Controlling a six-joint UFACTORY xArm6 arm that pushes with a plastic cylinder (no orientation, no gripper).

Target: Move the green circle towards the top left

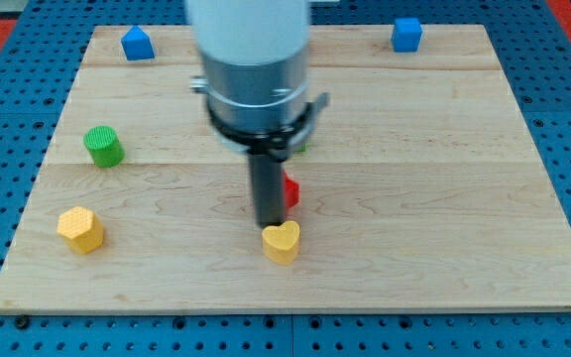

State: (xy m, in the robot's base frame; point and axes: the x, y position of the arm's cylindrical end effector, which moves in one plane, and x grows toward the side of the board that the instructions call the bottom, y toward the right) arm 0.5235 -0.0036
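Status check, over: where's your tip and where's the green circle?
My tip down mid-board, just above the yellow heart-shaped block, red block beside the rod. Green cylinder block at the view's left, untouched. Nothing between it and the top-left corner.

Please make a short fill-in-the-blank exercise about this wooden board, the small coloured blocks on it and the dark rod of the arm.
1. The green round block lies near the view's ____ edge of the wooden board.
2. My tip sits just above the yellow ____-shaped block.
3. Two ____ blocks lie along the view's top edge.
4. The yellow hexagonal block lies ____ the green round block in the view.

Missing words: left; heart; blue; below
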